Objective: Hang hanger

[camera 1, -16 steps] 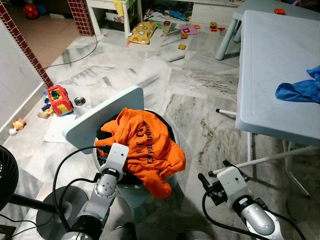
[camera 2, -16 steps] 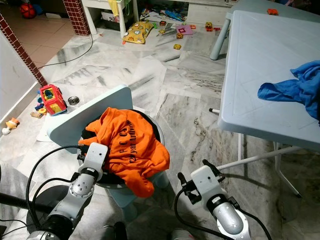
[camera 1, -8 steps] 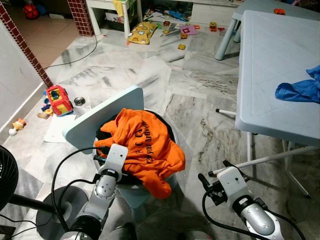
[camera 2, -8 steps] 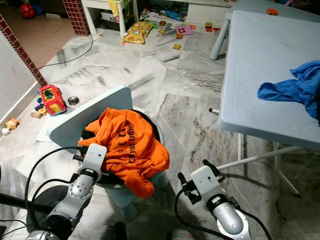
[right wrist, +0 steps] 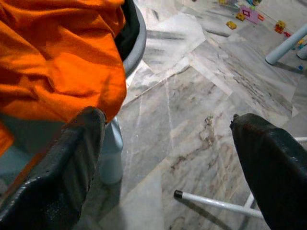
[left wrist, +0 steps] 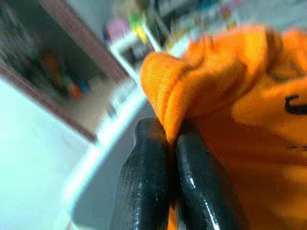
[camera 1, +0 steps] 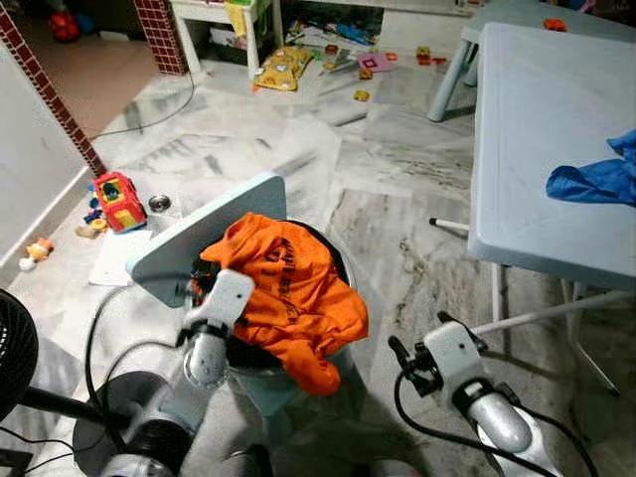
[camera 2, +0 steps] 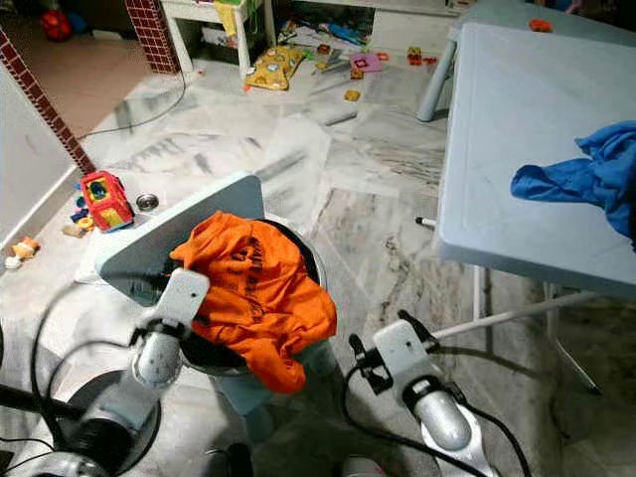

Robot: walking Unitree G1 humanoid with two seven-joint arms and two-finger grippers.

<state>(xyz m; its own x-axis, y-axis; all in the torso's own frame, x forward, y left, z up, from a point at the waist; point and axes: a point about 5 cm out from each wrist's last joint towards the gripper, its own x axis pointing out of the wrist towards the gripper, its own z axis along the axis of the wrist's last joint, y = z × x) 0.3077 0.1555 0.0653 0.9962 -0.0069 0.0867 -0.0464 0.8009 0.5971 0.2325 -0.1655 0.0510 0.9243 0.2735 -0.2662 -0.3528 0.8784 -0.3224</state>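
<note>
Shirt [camera 1: 288,288] lies over the basket [camera 1: 338,260] at my left gripper [left wrist: 169,143], clamped on its fold; my right gripper [right wrist: 168,158] is apart, beside it.

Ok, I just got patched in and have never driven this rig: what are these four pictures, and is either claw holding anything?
You are looking through a walking humanoid robot. The two wide pictures come from its head, looking down. The close-ups come from cameras on each wrist, looking along the black fingers. The left gripper is shut on a fold of the orange shirt, which lies heaped in a round basket on a small chair. The right gripper is open, holding nothing, low over the marble floor beside the basket. At right is a pale table with a blue cloth on it. Toys litter the floor behind.
</note>
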